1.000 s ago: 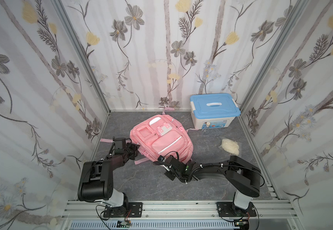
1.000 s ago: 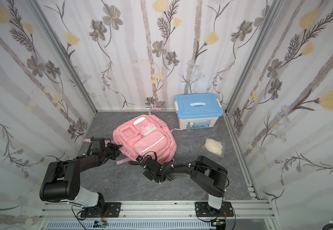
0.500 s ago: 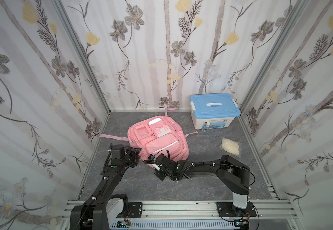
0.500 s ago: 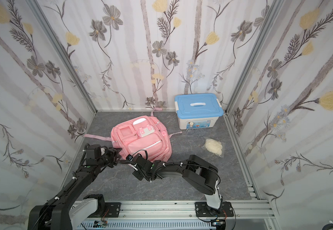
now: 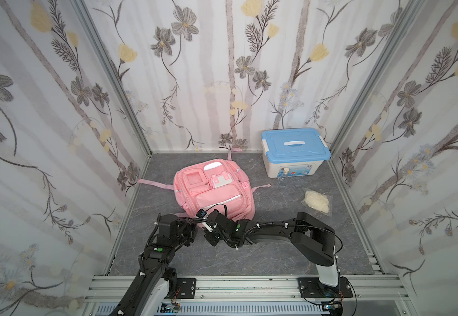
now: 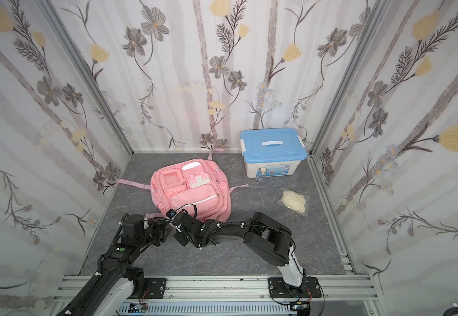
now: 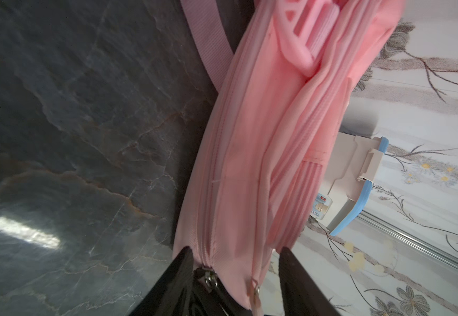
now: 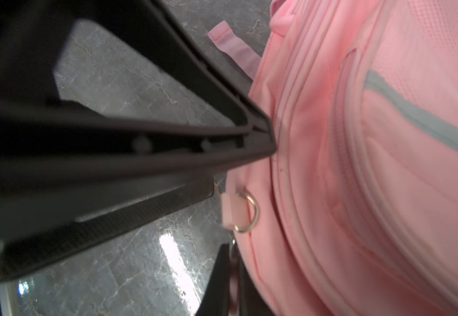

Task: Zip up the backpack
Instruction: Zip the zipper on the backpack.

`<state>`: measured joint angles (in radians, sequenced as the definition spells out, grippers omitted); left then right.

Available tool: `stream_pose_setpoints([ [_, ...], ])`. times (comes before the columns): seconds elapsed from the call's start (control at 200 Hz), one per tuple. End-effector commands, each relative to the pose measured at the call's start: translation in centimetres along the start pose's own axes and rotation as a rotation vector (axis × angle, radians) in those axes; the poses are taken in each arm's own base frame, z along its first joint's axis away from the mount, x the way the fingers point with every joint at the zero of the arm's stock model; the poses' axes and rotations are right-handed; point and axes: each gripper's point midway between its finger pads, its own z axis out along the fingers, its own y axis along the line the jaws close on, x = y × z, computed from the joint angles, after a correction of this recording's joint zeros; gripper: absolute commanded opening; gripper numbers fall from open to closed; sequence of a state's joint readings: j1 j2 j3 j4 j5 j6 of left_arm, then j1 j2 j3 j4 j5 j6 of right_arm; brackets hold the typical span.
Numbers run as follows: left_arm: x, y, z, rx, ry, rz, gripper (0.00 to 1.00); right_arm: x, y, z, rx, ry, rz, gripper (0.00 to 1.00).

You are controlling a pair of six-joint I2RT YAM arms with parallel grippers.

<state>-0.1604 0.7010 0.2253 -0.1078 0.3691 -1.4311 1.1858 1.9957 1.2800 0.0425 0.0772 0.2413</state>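
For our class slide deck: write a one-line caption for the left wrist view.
Left end effector straddling the pink backpack's zippered edge on a grey marbled tabletop, blue-lidded box behind.

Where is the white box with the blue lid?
In both top views, the white plastic box with the blue lid sits in the far right corner against the flowered back wall, just beyond the pink fabric backpack.

The backpack (image 5: 213,188) lies mid-floor; behind it to the right sits a box (image 5: 295,152) — before that box, a bag (image 5: 317,202).
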Motion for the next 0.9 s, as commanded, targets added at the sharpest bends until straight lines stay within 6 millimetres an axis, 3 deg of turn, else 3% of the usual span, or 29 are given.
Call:
stream_pose_setpoints([
  [0.0, -0.5, -0.3, 0.7, 0.020, -0.026, -0.026, 0.53, -2.3, 0.1, -0.5, 0.007, -0.078, 0.020, 0.00],
  [0.235, -0.3, -1.3, 1.9, 0.027, -0.030, -0.004, 0.51, -2.6, 0.5, -0.4, -0.014, -0.080, 0.034, 0.00],
  [0.355, 0.0, -0.8, 2.9, 0.009, -0.020, 0.001, 0.42, -3.3, 1.1, -0.3, -0.039, -0.092, 0.049, 0.00],
  [0.435, 0.0, -0.6, 3.6, 0.000, -0.021, 0.003, 0.31, -3.7, 1.6, -0.1, -0.056, -0.097, 0.049, 0.00],
  [0.505, -0.2, -0.5, 3.9, -0.007, -0.027, 0.011, 0.07, -3.8, 1.9, 0.1, -0.068, -0.093, 0.047, 0.00],
  [0.53, -0.2, -0.4, 4.0, -0.010, -0.029, 0.015, 0.00, -3.5, 1.9, 0.2, -0.069, -0.083, 0.042, 0.00],
  [0.689, -1.3, 0.3, 3.8, -0.041, -0.050, 0.035, 0.00, -0.4, 0.9, 0.3, -0.036, 0.048, -0.039, 0.00],
  [0.804, -2.5, 1.2, 3.3, -0.069, -0.064, 0.028, 0.00, 2.6, -1.5, -0.3, 0.032, 0.168, -0.114, 0.00],
  [0.899, -3.5, 1.7, 2.7, -0.084, -0.080, 0.019, 0.00, 3.7, -3.7, -1.6, 0.090, 0.221, -0.164, 0.00],
])
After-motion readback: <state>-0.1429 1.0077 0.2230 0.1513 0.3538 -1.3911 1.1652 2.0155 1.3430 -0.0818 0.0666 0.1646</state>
